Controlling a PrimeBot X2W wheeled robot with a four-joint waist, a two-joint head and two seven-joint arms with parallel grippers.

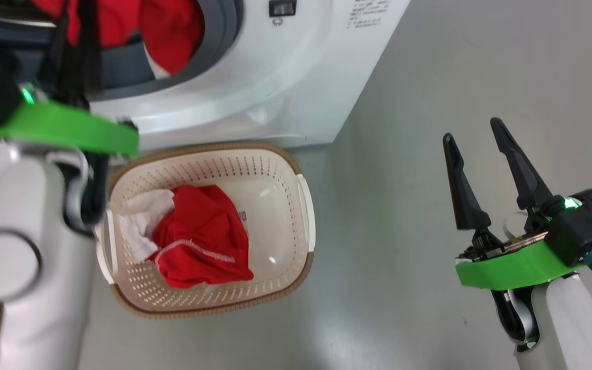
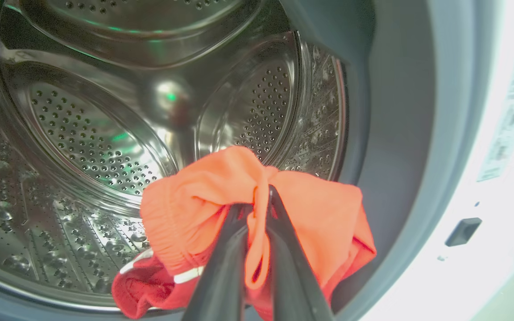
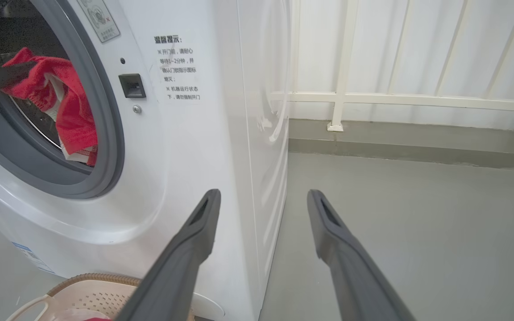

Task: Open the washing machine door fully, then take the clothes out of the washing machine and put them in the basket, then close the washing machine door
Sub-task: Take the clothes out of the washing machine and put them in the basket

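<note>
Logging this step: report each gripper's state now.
Left gripper: shut on a red garment.
Right gripper: open, holding nothing.

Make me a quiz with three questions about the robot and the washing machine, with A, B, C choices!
1. Where is the basket?
A. On the floor, in front of the washing machine
B. On top of the machine
C. Inside the drum

2. What colour is the garment that the left end effector grips?
A. Blue
B. Red
C. Green

3. How is the right end effector?
A. Open and empty
B. Shut on a sock
C. Shut on a handle

Answers:
1. A, because the head view shows the basket on the grey floor just below the machine's front.
2. B, because red cloth is pinched in it at the machine's opening.
3. A, because its jaws stand wide apart with nothing between them.
</note>
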